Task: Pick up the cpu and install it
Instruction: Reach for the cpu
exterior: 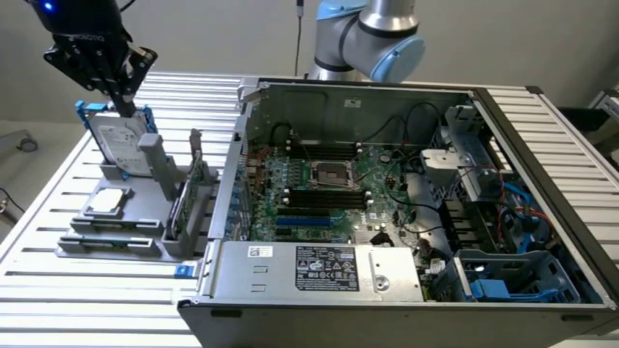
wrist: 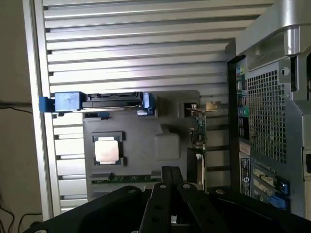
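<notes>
Hovering: tool (exterior: 126, 107) closed, empty | cpu (exterior: 109, 201) flat, face-up, in grey holder (exterior: 145, 212)

Exterior oblique, wrist overhead; shared tray (wrist: 167, 119)

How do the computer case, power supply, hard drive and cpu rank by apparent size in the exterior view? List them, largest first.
1. computer case
2. power supply
3. hard drive, standing upright in its holder
4. cpu, clearly the smallest

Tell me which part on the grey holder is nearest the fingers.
The hard drive in its blue frame, standing upright: the fingers hang at its top edge, while the cpu lies flat farther off.
</notes>
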